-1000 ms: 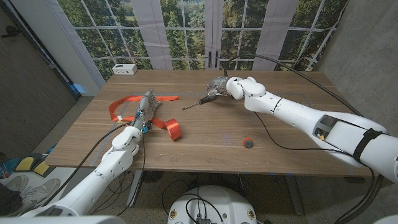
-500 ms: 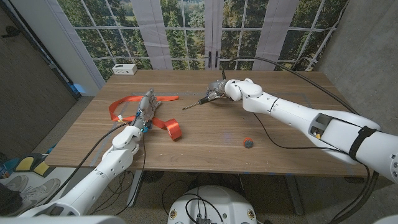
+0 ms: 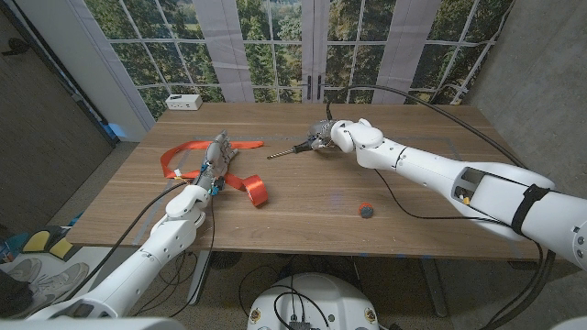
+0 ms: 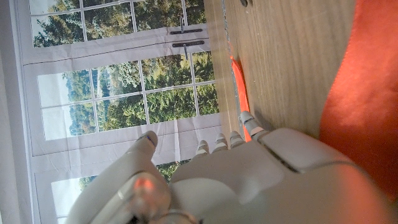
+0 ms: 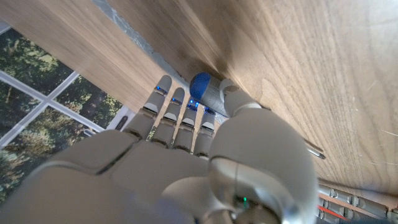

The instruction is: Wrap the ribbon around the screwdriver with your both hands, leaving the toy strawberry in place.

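My right hand (image 3: 322, 136) grips the screwdriver (image 3: 292, 148) by its handle, shaft pointing toward my left hand (image 3: 218, 156), which rests on the ribbon (image 3: 249, 186); its grip I cannot tell. Next, I judge: bring them together. Strawberry (image 3: 366, 210) sits well apart.

Setting: indoor test room or lab, office-like. Evidence: plain wooden tabletop (image 3: 303, 197) on a metal frame; cloth backdrop printed with tall multi-pane windows (image 3: 275, 37) with white frames facing dense evergreen trees; grey wall panels (image 3: 46, 119) at either side; loose black cables (image 3: 431, 96) trailing across the tabletop; small white box (image 3: 184, 102) at the far corner; grey carpet (image 3: 92, 197) below.
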Available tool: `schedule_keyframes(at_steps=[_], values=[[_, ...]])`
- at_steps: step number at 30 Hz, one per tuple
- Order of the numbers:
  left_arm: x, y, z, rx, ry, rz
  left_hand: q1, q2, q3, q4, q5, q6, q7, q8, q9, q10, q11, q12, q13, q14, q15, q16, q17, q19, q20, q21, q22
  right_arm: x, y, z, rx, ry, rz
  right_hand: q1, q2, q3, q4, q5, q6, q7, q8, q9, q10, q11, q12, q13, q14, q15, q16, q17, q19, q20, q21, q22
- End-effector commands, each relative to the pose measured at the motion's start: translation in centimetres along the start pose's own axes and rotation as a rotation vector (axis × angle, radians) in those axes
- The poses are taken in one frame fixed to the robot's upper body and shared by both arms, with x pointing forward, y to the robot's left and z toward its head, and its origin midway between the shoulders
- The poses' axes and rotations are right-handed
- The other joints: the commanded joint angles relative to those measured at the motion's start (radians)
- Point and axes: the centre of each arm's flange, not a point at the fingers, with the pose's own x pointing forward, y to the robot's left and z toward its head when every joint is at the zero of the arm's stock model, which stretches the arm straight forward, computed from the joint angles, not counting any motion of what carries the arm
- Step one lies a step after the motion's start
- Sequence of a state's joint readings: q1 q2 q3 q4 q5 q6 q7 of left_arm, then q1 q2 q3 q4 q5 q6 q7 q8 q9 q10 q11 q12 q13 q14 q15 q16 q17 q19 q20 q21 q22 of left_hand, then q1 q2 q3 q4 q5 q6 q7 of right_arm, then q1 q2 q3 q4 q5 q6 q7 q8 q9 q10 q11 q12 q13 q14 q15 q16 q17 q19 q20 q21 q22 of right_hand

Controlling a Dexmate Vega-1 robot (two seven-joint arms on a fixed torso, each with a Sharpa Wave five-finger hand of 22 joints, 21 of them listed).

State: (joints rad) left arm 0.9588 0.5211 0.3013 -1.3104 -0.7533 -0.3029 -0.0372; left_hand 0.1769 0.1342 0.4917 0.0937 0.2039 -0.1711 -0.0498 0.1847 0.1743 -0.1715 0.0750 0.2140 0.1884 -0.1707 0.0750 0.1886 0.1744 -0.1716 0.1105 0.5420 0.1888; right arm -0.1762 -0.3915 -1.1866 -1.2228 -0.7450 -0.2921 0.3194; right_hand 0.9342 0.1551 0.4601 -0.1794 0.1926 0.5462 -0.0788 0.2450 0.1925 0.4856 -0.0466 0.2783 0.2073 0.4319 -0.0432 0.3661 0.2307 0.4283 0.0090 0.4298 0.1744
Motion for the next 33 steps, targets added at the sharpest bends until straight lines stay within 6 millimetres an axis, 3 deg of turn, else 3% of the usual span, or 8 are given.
schedule_keyframes(at_steps=[1,6,8,9,16,21,26,33], values=[[0.1,-0.2,0.1,0.0,0.003,-0.01,-0.005,-0.004,-0.001,-0.006,-0.004,-0.101,-0.005,0.0,0.004,-0.171,0.008,-0.002,0.004,-0.171,0.006,-0.001,0.004,-0.158,0.005,0.0,0.001,0.1,0.9,0.3,-0.07,0.02,-0.009,0.052,-0.008,-0.011,0.006,0.003,0.104,-0.006,0.027,0.003,0.09,0.005,0.028,0.007,0.073,-0.106,0.052,0.03,0.032,-0.002,0.013,0.007],[0.0,-0.2,0.1,0.004,0.003,-0.005,-0.006,-0.004,-0.001,-0.006,-0.004,-0.102,-0.005,0.0,0.004,-0.171,0.01,-0.002,0.004,-0.172,0.007,-0.001,0.004,-0.158,0.004,-0.001,0.001,0.0,1.3,0.3,-0.088,0.018,-0.018,0.126,-0.019,-0.025,0.0,0.003,0.268,-0.006,0.072,0.007,0.22,0.007,0.083,0.024,0.165,-0.139,0.118,0.073,0.043,-0.014,0.017,0.009],[0.0,-0.2,0.3,0.004,0.003,-0.009,-0.006,-0.004,-0.001,-0.006,-0.003,-0.103,-0.005,0.0,0.004,-0.171,0.01,-0.002,0.004,-0.172,0.007,-0.001,0.004,-0.157,0.005,-0.001,0.001,0.1,1.4,0.2,-0.079,0.02,-0.006,0.162,-0.02,-0.047,0.01,0.002,0.396,0.003,0.118,0.016,0.34,0.008,0.149,0.047,0.257,-0.163,0.179,0.12,0.062,-0.021,0.027,0.01],[0.0,-0.3,0.3,0.011,0.002,-0.013,-0.006,-0.004,-0.001,-0.006,-0.003,-0.103,-0.005,0.0,0.004,-0.171,0.01,-0.002,0.004,-0.172,0.007,-0.002,0.004,-0.157,0.006,-0.002,0.001,0.0,1.4,0.2,-0.079,0.027,0.0,0.167,-0.017,-0.055,0.015,0.002,0.426,0.014,0.131,0.018,0.373,0.002,0.169,0.055,0.289,-0.154,0.2,0.137,0.072,-0.026,0.032,0.011],[-0.1,-0.9,1.3,0.097,-0.013,-0.051,-0.002,-0.003,0.001,-0.01,-0.003,-0.102,-0.005,0.0,0.004,-0.158,0.01,0.002,0.004,-0.158,0.009,0.003,0.003,-0.147,0.007,-0.001,0.001,-0.8,1.4,-0.1,-0.041,0.018,-0.055,0.172,-0.006,-0.063,0.025,0.004,0.443,0.022,0.141,0.026,0.4,0.0,0.192,0.07,0.316,-0.158,0.22,0.164,0.078,-0.029,0.037,0.012],[-0.9,-2.1,2.5,0.211,-0.023,-0.052,0.019,-0.004,0.01,-0.033,-0.005,-0.095,-0.007,0.004,0.004,-0.134,0.011,0.01,0.004,-0.133,0.011,0.008,0.001,-0.137,0.019,-0.004,-0.001,-1.6,1.3,-0.3,-0.04,0.029,-0.099,0.172,-0.003,-0.062,0.028,0.006,0.442,0.027,0.146,0.032,0.418,0.016,0.205,0.076,0.318,-0.16,0.214,0.166,0.079,-0.029,0.038,0.012],[-2.1,-3.7,3.1,0.276,-0.027,-0.019,0.087,-0.024,0.03,-0.113,-0.02,-0.062,-0.013,0.016,0.005,-0.068,0.003,0.028,0.007,-0.048,0.039,0.024,0.004,-0.157,0.07,-0.029,0.001,-2.4,1.1,-0.6,-0.009,0.046,-0.109,0.171,-0.002,-0.061,0.031,0.007,0.441,0.028,0.149,0.036,0.416,0.017,0.208,0.08,0.319,-0.16,0.209,0.166,0.079,-0.03,0.039,0.012],[-3.0,-4.6,4.5,0.389,-0.095,-0.033,0.126,-0.028,0.041,-0.159,-0.025,-0.032,-0.007,0.021,0.007,-0.035,0.007,0.034,0.01,-0.007,0.043,0.027,0.006,-0.111,0.084,-0.019,0.005,-3.4,1.4,-0.5,-0.003,0.052,-0.126,0.173,-0.002,-0.06,0.031,0.009,0.44,0.027,0.153,0.041,0.415,0.016,0.212,0.084,0.321,-0.161,0.203,0.167,0.079,-0.029,0.04,0.012]])
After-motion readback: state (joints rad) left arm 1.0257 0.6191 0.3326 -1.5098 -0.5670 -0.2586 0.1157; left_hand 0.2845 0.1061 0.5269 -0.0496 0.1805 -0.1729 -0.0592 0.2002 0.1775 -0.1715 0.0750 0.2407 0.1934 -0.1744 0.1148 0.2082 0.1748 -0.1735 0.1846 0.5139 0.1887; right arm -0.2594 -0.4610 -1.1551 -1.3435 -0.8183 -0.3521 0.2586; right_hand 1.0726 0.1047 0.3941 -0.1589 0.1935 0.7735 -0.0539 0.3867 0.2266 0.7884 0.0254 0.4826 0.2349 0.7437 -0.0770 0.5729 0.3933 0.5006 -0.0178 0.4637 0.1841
